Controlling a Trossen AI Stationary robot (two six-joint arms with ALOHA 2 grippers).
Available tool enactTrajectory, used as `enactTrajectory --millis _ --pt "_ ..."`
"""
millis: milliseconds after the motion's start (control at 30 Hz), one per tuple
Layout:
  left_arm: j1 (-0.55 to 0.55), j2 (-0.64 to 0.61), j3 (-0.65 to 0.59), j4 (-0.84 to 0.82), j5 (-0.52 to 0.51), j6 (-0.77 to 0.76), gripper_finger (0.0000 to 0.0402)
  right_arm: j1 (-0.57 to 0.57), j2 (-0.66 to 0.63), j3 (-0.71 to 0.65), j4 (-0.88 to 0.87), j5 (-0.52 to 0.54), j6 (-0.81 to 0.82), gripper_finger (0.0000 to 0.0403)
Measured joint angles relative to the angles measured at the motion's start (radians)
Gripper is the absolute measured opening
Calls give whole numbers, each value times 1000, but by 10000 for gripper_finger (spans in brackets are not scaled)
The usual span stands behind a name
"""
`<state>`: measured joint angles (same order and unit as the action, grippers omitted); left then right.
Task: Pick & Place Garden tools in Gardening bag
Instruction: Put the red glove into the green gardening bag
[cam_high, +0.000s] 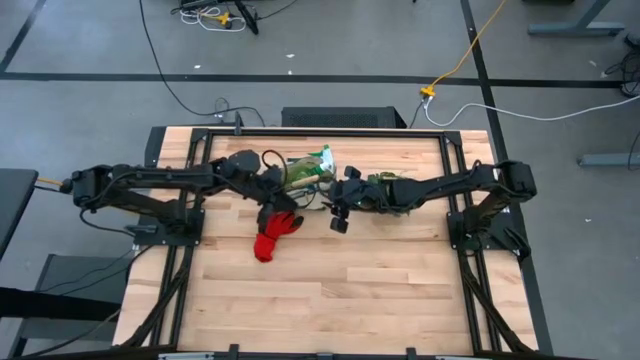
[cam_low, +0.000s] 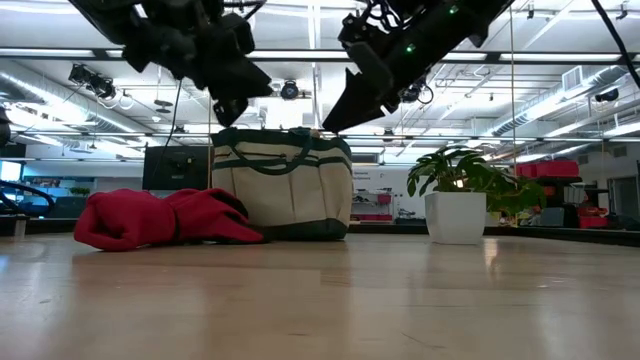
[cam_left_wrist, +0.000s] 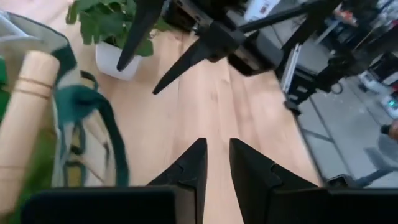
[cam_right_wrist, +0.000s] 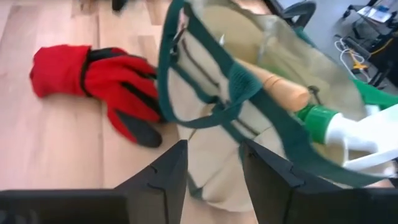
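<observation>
The red gloves (cam_high: 274, 236) are lying just below the left end effector (cam_high: 272, 205), seemingly nearer it, both end effectors sitting released, empty.

Cream bag (cam_low: 282, 190), red gloves (cam_low: 160, 218)

The bag has dark green trim and straps; the gloves show black palm patches. The spray bottle (cam_right_wrist: 339, 127) is green with white nozzle, beside a tan wooden handle (cam_right_wrist: 273, 81).

Gardening bag (cam_right_wrist: 261, 93) interior mostly hidden

Cloth bag (cam_right_wrist: 211, 155) & gloves (cam_right_wrist: 93, 78), wood tabletop (cam_high: 330, 290) w/ smooth sheen.
</observation>
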<state>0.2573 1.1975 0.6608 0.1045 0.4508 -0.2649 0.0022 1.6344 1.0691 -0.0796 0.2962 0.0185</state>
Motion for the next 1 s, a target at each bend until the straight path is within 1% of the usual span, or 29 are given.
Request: enactTrajectory --millis 133,267,533,800,1000 --pt "-41 -62 1 -126 -45 -44 65 21 0 0 -8 0 10 155" --pt "-113 -109 1 -276 -137 -97 57 38 0 0 -11 1 26 155" --pt "-226 -127 0 -494 -216 -227 55 59 0 0 -11 9 52 155" --pt "-257 -127 0 -649 -330 -358 55 82 0 0 -13 9 75 155" --pt "-257 -124 0 -686 -379 -411 55 97 0 0 -13 9 75 155"
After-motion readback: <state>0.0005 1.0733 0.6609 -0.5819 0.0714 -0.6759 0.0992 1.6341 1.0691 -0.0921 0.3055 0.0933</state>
